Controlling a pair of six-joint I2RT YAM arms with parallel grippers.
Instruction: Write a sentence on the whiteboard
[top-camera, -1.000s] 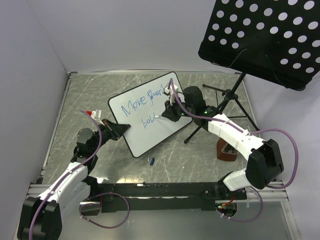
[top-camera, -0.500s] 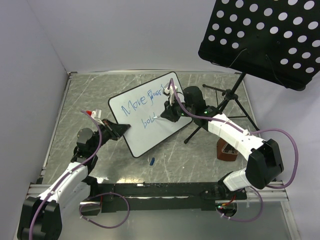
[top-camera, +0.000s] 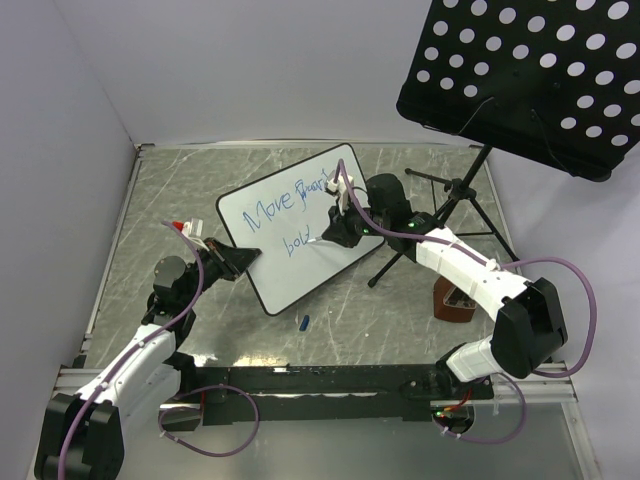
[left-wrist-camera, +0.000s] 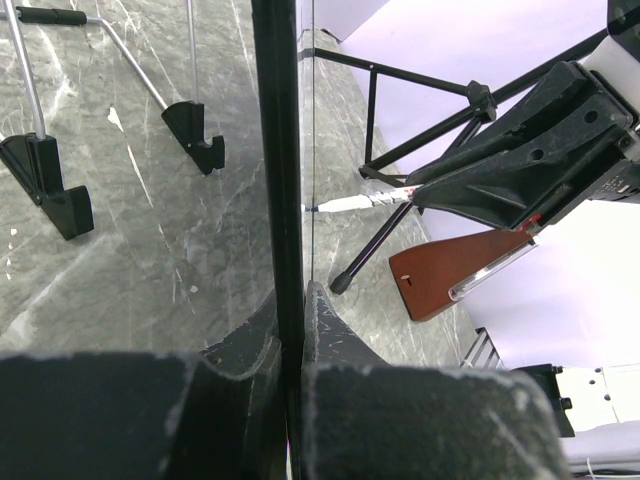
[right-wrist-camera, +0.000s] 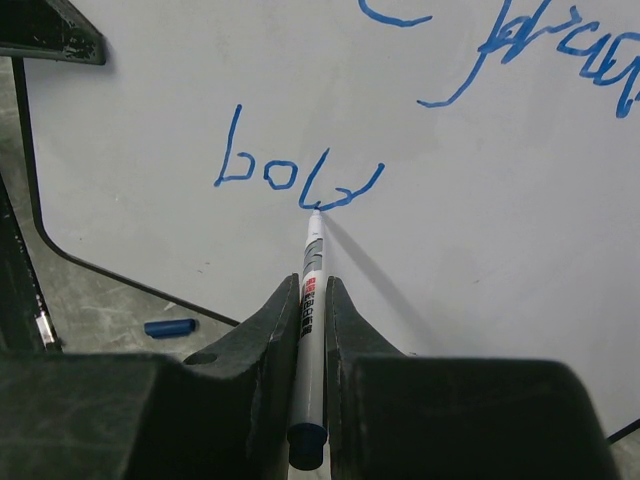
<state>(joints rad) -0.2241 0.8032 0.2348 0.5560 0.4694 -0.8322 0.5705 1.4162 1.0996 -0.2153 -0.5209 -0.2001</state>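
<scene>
The whiteboard (top-camera: 300, 265) is held tilted up off the table, and my left gripper (top-camera: 240, 258) is shut on its left rim. Seen edge-on in the left wrist view, that black rim (left-wrist-camera: 280, 150) runs between the jaws of the left gripper (left-wrist-camera: 290, 300). The sentence (top-camera: 285, 203) is in blue: one line, then "bol" and a looped stroke (right-wrist-camera: 290, 175) below it. My right gripper (right-wrist-camera: 312, 290) is shut on a grey marker (right-wrist-camera: 311, 300). The marker's tip touches the whiteboard (right-wrist-camera: 480, 250) at the end of the lower word.
A black perforated music-stand panel (top-camera: 530, 80) hangs over the back right, its tripod legs (top-camera: 430, 230) just right of the board. A brown block (top-camera: 455, 300) stands by the right arm. A blue marker cap (top-camera: 303, 322) lies on the table below the board.
The lower word has gained strokes after "bo". The right gripper and marker have shifted slightly along the line. The left gripper and board have stayed still.
</scene>
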